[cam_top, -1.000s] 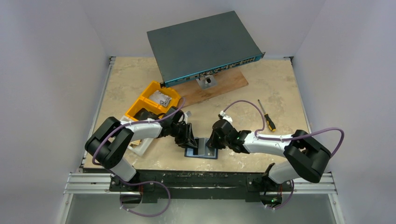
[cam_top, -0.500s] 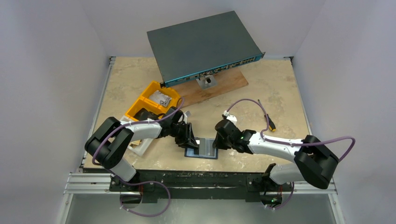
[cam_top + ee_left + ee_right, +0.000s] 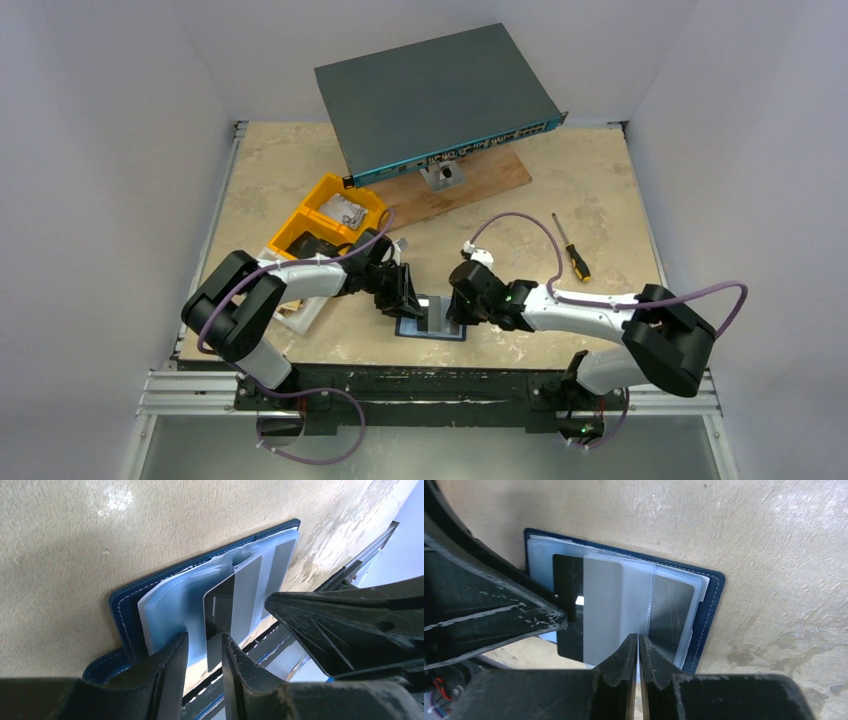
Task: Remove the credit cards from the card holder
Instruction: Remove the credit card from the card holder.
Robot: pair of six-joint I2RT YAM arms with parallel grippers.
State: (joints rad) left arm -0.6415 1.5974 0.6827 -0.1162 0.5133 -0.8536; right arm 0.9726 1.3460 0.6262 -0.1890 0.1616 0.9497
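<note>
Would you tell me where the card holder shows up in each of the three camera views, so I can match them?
Top external: the card holder lies open, centred at the table's near edge.
Left wrist: mid-frame, slanting from lower left to upper right.
Right wrist: mid-frame, with its navy edge on the right.
Shared landmark: the dark-striped card sticking out of a clear sleeve.

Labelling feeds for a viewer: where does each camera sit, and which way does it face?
Top external: above, behind the bases, looking down at the table; both arms show.
Left wrist: on that wrist, facing the open card holder past the left gripper.
Right wrist: on that wrist, facing down past the shut right gripper.
Shared: both wrist views show the holder, one credit card and the other gripper.
</note>
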